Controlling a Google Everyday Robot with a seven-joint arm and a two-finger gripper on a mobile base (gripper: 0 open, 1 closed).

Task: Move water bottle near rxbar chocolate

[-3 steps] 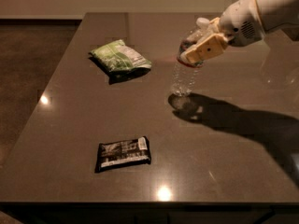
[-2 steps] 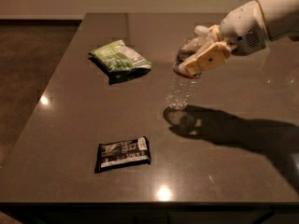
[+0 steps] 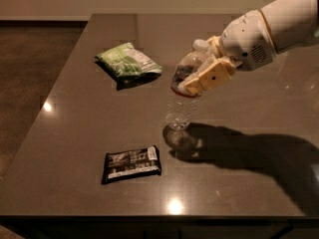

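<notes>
1. Three items share a dark, glossy table (image 3: 89, 133): a clear bottle (image 3: 179, 111), a bar (image 3: 132, 164) in a black wrapper, and a green-and-white snack bag (image 3: 128, 61).
2. Right of centre in the frame, the robot's gripper (image 3: 189, 79) is clamped on the upper part of the bottle, at the label band, with a tan finger (image 3: 212, 74) lying across the near side.
3. The bottle hangs tilted in that grasp, its white cap (image 3: 200, 45) leaning toward the upper right and its base pointing down and to the left, low over the tabletop. Whether the base touches the surface cannot be told.
4. The bar lies flat in the lower centre-left of the frame, near the front edge of the table. It sits below and to the left of the bottle's base, close to it but apart.
5. The snack bag rests in the upper left, well apart from the bar and to the left of the gripper.
6. The white arm (image 3: 279, 24) reaches in from the upper right corner, and its dark shadow (image 3: 244, 151) spreads across the table from under the bottle toward the lower right.
</notes>
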